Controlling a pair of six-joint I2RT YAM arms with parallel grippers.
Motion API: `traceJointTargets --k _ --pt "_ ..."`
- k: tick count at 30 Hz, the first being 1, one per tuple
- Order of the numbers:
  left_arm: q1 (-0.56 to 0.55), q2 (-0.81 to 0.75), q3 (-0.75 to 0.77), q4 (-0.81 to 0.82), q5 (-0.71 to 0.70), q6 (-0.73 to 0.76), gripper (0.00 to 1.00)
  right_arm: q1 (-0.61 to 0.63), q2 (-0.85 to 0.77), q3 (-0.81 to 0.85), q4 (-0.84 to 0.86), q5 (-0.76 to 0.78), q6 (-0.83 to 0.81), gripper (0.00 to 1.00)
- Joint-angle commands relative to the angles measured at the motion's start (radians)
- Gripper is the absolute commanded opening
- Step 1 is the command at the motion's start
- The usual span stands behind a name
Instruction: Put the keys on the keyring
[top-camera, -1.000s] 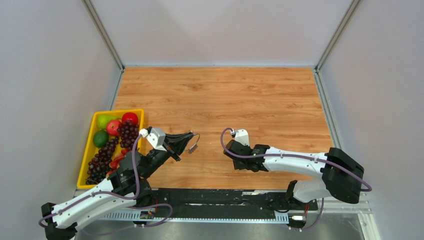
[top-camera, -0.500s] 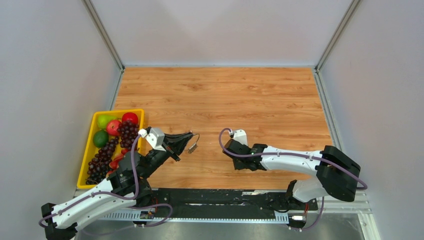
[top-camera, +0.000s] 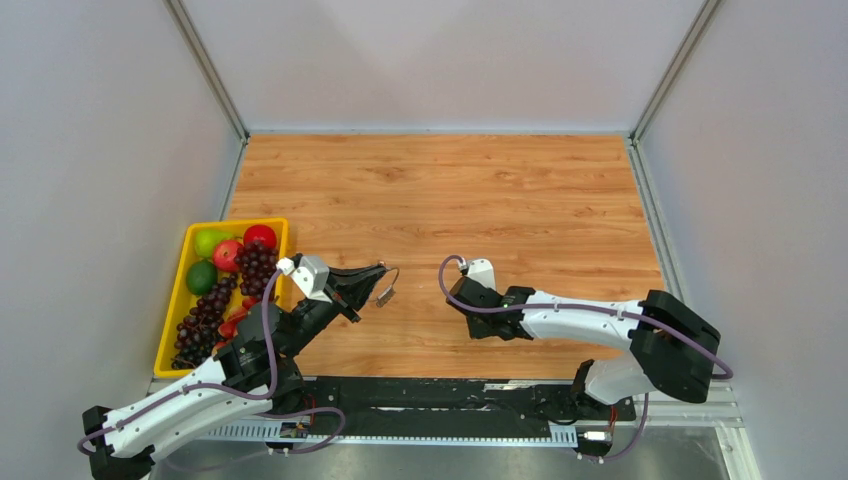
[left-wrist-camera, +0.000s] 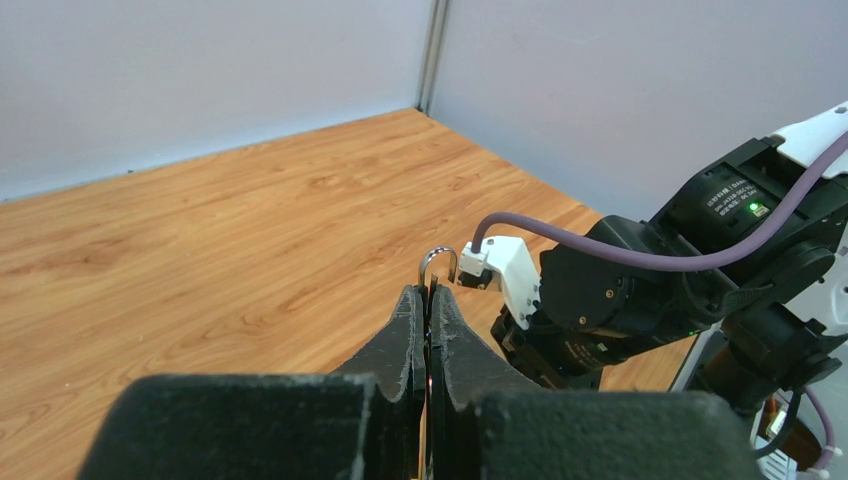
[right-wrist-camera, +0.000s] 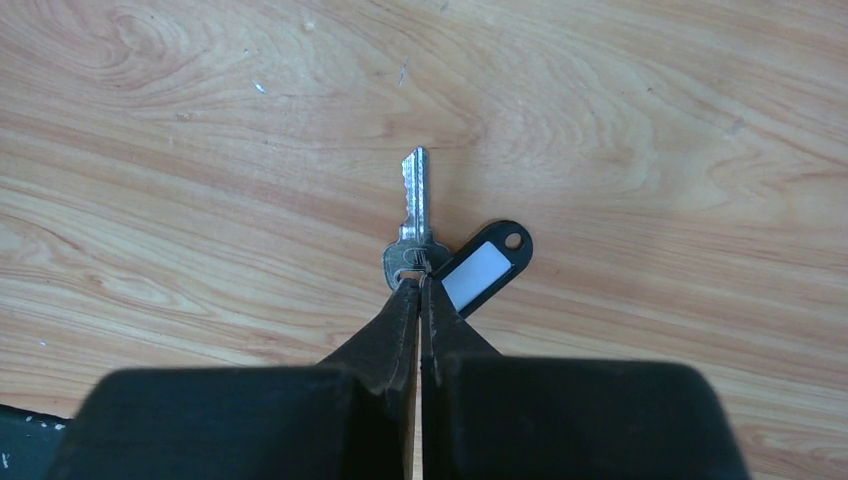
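Observation:
My left gripper (top-camera: 381, 270) is shut on the keyring (left-wrist-camera: 438, 261), a thin silver wire loop that sticks out past the fingertips. In the top view a small silver piece (top-camera: 384, 294) hangs below the keyring (top-camera: 392, 271), above the table. A silver key (right-wrist-camera: 414, 212) lies flat on the wood, joined at its head to a black tag (right-wrist-camera: 484, 266) with a white label. My right gripper (right-wrist-camera: 419, 286) points down at a slant and is shut on the key's head where the tag joins. In the top view the right wrist (top-camera: 480, 296) hides this key.
A yellow tray (top-camera: 240, 222) of grapes (top-camera: 212, 305), red apples and green fruit stands at the left edge beside the left arm. Grey walls close in the wooden table (top-camera: 450, 190) on three sides. The two wrists sit close together near the front.
My right gripper's jaws have closed onto the key's head, and that arm has shifted slightly left. The left gripper and keyring have not moved.

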Motion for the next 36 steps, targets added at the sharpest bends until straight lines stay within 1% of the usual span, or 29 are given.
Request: traceJointTargets --k 1,5,17,24,30,33,36 --pt "-0.003 -0.01 0.028 0.017 0.001 -0.01 0.0 -0.01 0.017 -0.014 0.03 -0.014 -0.008 0.0" --pt "-0.003 -0.009 0.029 0.014 0.001 -0.012 0.0 -0.01 -0.018 -0.013 0.029 -0.015 -0.007 0.0" --pt "-0.003 -0.022 0.046 0.004 0.007 -0.041 0.0 -0.009 -0.271 0.064 -0.007 -0.096 -0.077 0.0" --pt "-0.003 -0.01 0.075 -0.014 0.03 -0.062 0.0 -0.007 -0.376 0.144 -0.006 -0.186 -0.191 0.0" --pt "-0.003 0.011 0.105 -0.048 0.051 -0.072 0.0 -0.008 -0.415 0.217 0.009 -0.281 -0.297 0.0" --pt "-0.003 0.02 0.13 -0.07 0.104 -0.073 0.0 -0.009 -0.427 0.251 0.027 -0.329 -0.348 0.0" --pt "-0.003 0.02 0.145 -0.086 0.128 -0.073 0.0 -0.007 -0.431 0.26 0.022 -0.217 -0.364 0.0"
